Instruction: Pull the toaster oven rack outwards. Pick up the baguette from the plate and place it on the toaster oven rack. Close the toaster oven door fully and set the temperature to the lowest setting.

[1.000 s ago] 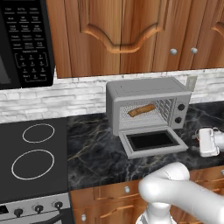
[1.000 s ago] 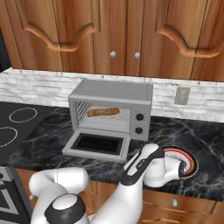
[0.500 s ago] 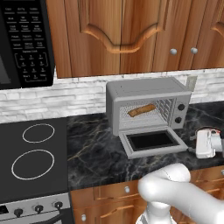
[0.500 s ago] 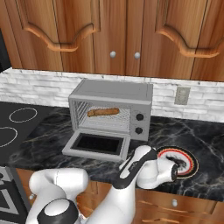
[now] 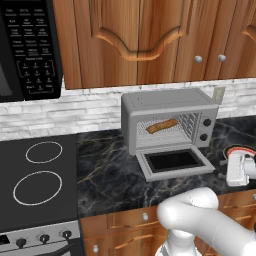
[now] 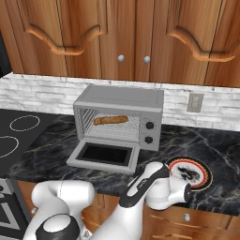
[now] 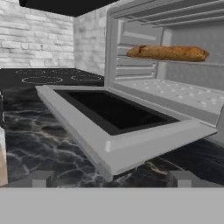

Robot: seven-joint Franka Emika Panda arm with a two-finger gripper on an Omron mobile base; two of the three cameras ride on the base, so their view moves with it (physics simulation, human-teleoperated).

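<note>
Inside, the baguette (image 7: 168, 53) lies lengthwise across the toaster oven rack (image 7: 175, 62); end effector (image 7: 111, 177) spread.

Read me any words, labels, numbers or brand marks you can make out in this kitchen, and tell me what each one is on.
No text here can be read.
Microwave keypad: rows of pale button markings, too small and blurred to read.
Toaster oven with its two dark knobs: no legible marks or numbers.
Stove knobs: no readable marks.
Plate: a dark pattern in the centre, not lettering.
</note>
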